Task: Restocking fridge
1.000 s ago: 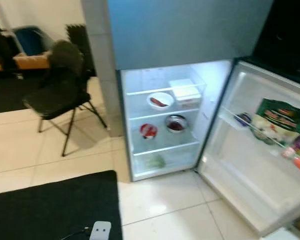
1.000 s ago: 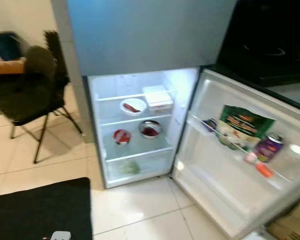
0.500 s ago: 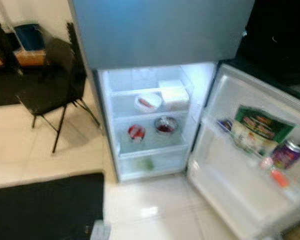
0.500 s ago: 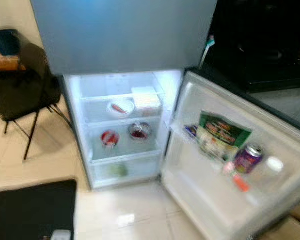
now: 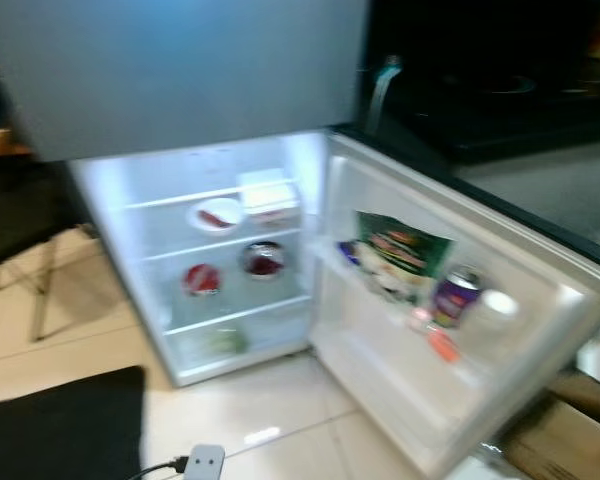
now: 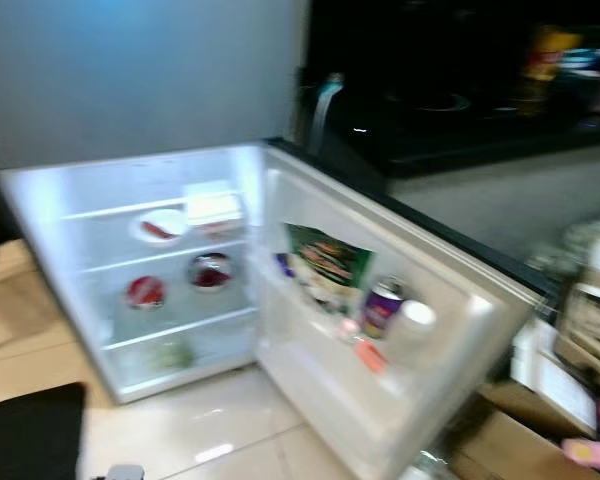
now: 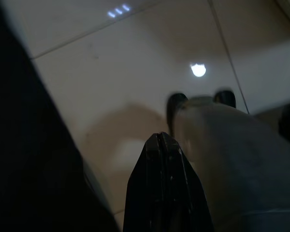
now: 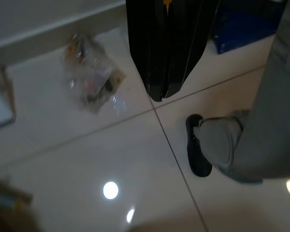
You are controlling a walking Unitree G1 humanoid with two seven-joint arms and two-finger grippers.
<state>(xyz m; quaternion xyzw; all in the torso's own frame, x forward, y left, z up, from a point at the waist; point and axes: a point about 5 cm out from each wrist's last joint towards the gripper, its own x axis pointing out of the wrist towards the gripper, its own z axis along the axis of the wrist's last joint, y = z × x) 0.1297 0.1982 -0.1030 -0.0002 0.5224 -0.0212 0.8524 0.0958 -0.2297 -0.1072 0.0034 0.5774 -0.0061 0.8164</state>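
Standing open ahead and low: fridge (image 5: 210,270), lit inside, with its door (image 5: 500,330) swung wide toward the robot's right, so that the shelves are facing the robot and the door rack is lying right of centre. Looking blurred in both eye views, so fine detail is not being read. Inside, sitting on the upper shelf: a white box (image 5: 268,194) just beside a plate (image 5: 215,215) carrying something red; on the shelf below, a steel bowl (image 5: 264,259) and a red-topped tub (image 5: 201,279) near each other; something green (image 5: 226,342) lying in the bottom drawer. On the door rack, standing side by side: a green bag (image 5: 398,255), a purple can (image 5: 455,296) and a pale round thing (image 5: 498,303) too blurred to name. Waiting at far right on the floor: cardboard boxes (image 6: 525,430) and stacked goods (image 6: 590,320), probably the stock to be put away, lying off to the right-arm side and well apart from the shelves. Hanging idle by the legs, pointing down at the tiled floor (image 8: 87,154): left gripper (image 7: 162,140) with fingers pressed together, carrying nothing; right gripper (image 8: 165,92) likewise closed and empty, with a crinkled clear wrapper (image 8: 92,77) lying on the tiles nearby. Judging from this, nothing is being carried yet, and the right arm is the nearer one for fetching from the boxes.
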